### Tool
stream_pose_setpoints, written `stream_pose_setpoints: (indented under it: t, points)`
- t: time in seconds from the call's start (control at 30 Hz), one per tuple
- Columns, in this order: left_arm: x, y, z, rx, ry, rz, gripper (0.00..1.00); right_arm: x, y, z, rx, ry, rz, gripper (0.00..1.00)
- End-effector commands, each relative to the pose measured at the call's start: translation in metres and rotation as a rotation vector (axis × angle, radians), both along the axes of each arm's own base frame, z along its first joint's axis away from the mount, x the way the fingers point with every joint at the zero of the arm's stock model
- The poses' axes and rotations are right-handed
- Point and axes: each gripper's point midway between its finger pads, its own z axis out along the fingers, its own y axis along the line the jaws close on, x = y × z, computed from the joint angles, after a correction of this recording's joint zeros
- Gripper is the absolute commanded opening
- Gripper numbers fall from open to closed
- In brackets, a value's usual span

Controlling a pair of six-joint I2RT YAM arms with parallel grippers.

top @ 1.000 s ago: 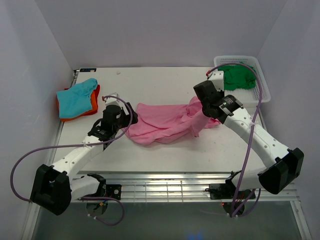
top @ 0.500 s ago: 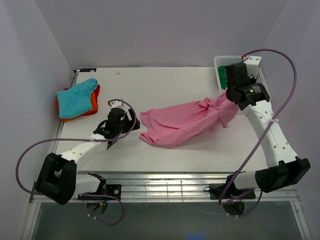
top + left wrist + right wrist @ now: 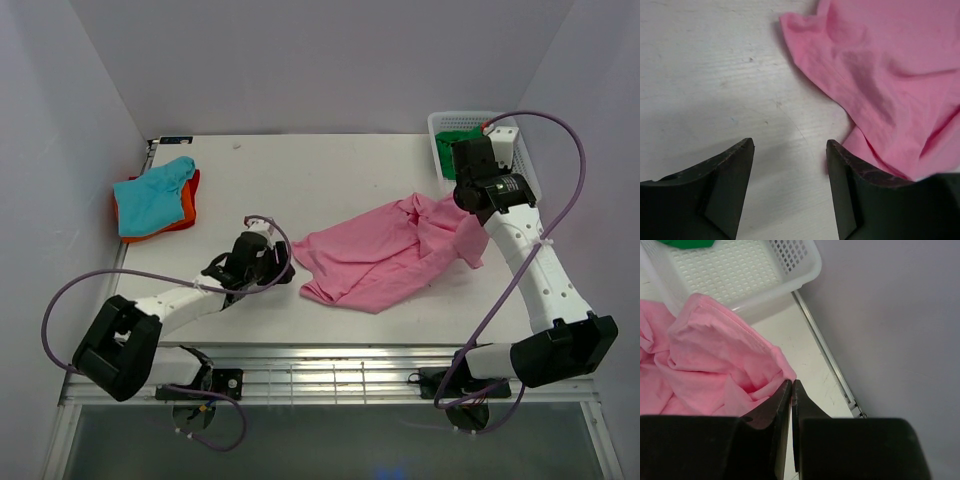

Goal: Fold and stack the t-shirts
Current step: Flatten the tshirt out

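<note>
The large pink t-shirt (image 3: 385,258) lies crumpled on the table right of centre. Its right end is lifted and pinched in my right gripper (image 3: 465,218), whose jaws are shut on a fold of the pink t-shirt (image 3: 715,360) at the tips (image 3: 791,383). My left gripper (image 3: 276,262) is low over the table just left of the shirt's near-left corner. In the left wrist view the left gripper (image 3: 790,144) is open over bare table, with the pink t-shirt (image 3: 890,75) beside its right finger. A teal t-shirt (image 3: 152,194) lies on an orange one (image 3: 186,212) at far left.
A white mesh basket (image 3: 462,119) stands at the back right, partly hidden behind my right arm, with a dark green t-shirt (image 3: 450,141) in it. In the right wrist view the basket (image 3: 740,275) is just beyond the pink cloth. The table's right edge rail (image 3: 825,360) runs close by.
My right arm has pulled the pink t-shirt to the right across the table. My left gripper has slid right after the shirt's trailing edge, its jaws a little narrower.
</note>
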Motion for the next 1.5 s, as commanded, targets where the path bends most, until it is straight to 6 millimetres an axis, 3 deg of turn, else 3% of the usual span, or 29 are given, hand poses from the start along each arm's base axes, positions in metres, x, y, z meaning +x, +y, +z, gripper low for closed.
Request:
stream_pose_setpoints:
  t: [0.0,0.23,0.57,1.03,1.17,1.33,1.4,1.43,1.47]
  points:
    - [-0.017,-0.029,0.026,-0.076,-0.089,-0.143,0.69,0.009,0.002,0.007,0.019,-0.055,0.001,0.08]
    - [-0.053,-0.044,0.016,-0.074,-0.075,-0.228,0.71,0.017,0.011,0.005,0.061,-0.067,0.040,0.08]
    - [-0.060,-0.056,-0.010,0.004,-0.061,-0.244,0.71,0.015,0.013,0.000,0.071,-0.067,0.055,0.08]
    - [-0.058,-0.072,-0.015,0.024,-0.107,-0.263,0.70,0.014,0.013,-0.007,0.068,-0.056,0.072,0.08]
    - [-0.056,-0.073,-0.019,0.023,-0.108,-0.251,0.59,0.012,0.013,-0.006,0.068,-0.061,0.073,0.08]
    - [-0.056,-0.074,-0.029,0.043,-0.086,-0.247,0.37,0.011,0.013,-0.004,0.069,-0.068,0.076,0.08]
    - [-0.054,-0.074,-0.030,0.048,-0.086,-0.238,0.23,0.010,0.012,-0.005,0.068,-0.066,0.077,0.08]
    - [-0.054,-0.073,-0.031,0.052,-0.086,-0.234,0.07,0.010,0.012,-0.005,0.068,-0.067,0.077,0.08]
    - [-0.054,-0.073,-0.032,0.055,-0.086,-0.230,0.00,0.009,0.012,-0.004,0.067,-0.066,0.076,0.08]
